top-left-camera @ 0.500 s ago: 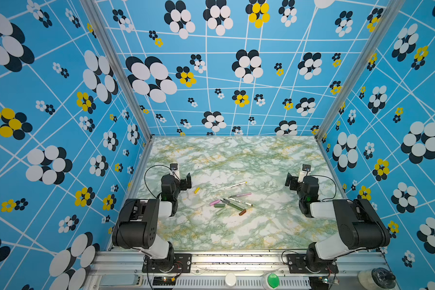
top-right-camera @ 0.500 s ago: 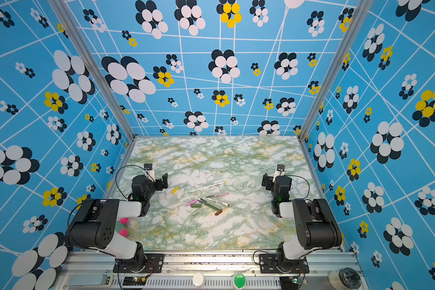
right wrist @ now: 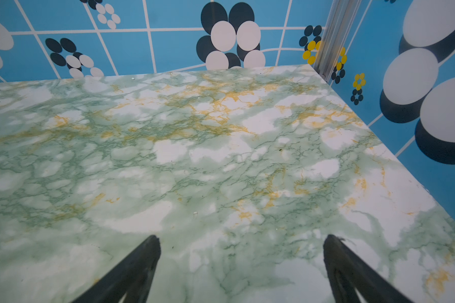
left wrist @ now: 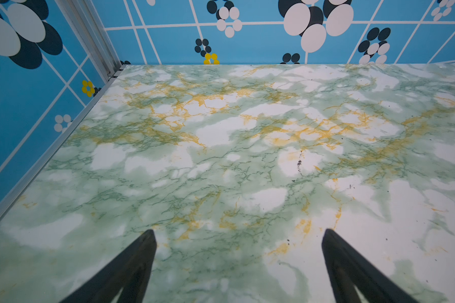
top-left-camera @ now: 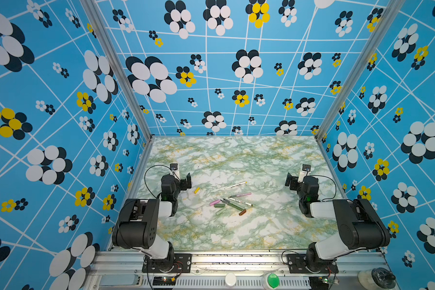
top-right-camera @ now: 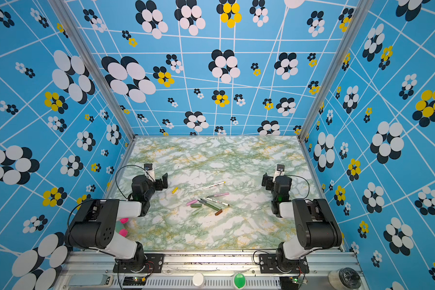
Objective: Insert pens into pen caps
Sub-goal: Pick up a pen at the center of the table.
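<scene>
Pens, left gripper and right gripper remain unmoved.

Pink objects half behind left arm; print on white pen illegibly small.

Bright, even light, faint soft shadows, wide-angle curvature at the edges, slight softness in wrist views.

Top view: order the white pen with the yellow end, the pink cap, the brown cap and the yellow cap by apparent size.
In a top view:
1. white pen with the yellow end, clearly longest.
2. pink cap, brown cap and yellow cap: short stubs, too alike to rank.
</scene>
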Robot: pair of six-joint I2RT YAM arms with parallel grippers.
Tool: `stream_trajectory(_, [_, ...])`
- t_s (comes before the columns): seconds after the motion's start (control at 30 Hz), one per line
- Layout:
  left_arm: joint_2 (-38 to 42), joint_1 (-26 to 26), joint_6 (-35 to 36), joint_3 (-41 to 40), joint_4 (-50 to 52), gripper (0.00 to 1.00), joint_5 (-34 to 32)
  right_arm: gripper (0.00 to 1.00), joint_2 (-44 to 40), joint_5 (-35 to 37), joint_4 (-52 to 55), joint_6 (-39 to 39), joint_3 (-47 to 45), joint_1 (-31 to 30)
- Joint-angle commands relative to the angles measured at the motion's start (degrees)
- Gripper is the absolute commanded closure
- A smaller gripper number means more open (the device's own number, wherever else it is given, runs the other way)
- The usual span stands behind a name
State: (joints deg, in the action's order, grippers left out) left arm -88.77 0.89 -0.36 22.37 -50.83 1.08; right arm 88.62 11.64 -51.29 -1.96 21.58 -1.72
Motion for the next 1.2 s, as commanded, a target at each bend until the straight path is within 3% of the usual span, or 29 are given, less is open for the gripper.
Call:
stream_trajectory(0.0, [0.18, 0.35, 0.62, -0.22, -1.1, 0.01, -0.48, 0.01, -0.07, 0.06, -0.59, -0.35, 0.39, 0.32])
stream_trajectory(0.73, [1.74, 0.21, 0.41, 0.51, 1.47, 0.01, -0.9, 0.01, -0.25, 0.45, -1.26, -0.51, 0.44, 0.35])
stream_trajectory(0.77, [4.01, 0.3, 0.36, 2.35, 6.97, 0.01, -1.08, 0.01, -2.1, 1.09, 1.74, -0.83, 1.4, 0.36])
stream_trajectory(0.87, [10.14, 0.54, -0.04, 9.58, 23.3, 0.01, -0.83, 0.01, -10.15, 0.91, 25.03, -1.43, 11.08, 0.32])
stream_trajectory(1.03, [18.19, -1.29, -20.33, 18.25, 41.85, 0.01, -1.55, 0.01, -16.62, 1.67, 47.23, -21.79, 23.67, 0.4])
stream_trajectory(1.17, [21.2, -6.39, -28.27, 16.9, 38.65, 0.01, 12.47, 0.01, -20.28, -9.31, 45.22, -23.31, 22.8, 0.4])
